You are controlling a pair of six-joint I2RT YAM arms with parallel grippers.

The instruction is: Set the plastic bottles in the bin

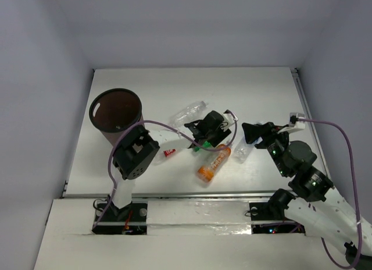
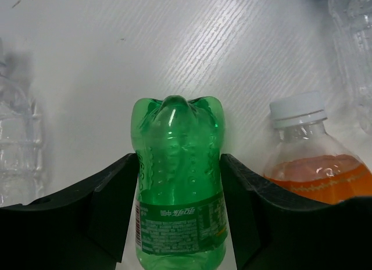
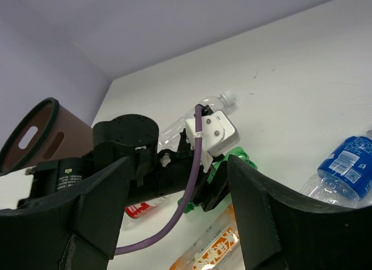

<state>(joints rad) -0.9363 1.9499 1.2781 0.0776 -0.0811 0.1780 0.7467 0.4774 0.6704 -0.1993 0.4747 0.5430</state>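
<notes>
Bin [image 1: 116, 90] looks empty to me, bottles all on the table [image 1: 261, 95]: left gripper [image 2: 179, 171] straddles the green bottle [image 2: 177, 130] beside the orange bottle [image 2: 317, 165], can't tell if clamped; right gripper [image 3: 179, 162] gaping, holding nothing

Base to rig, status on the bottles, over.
Left gripper flanks green bottle, grip unconfirmed. Right gripper open, empty. Orange bottle close beside green one.

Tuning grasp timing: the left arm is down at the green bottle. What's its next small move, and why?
Probably close the left gripper firmly on the green bottle. Its fingers flank the bottle's sides where it lies on the table. The orange bottle sits outside them. Whether they pinch it yet is unclear.
</notes>
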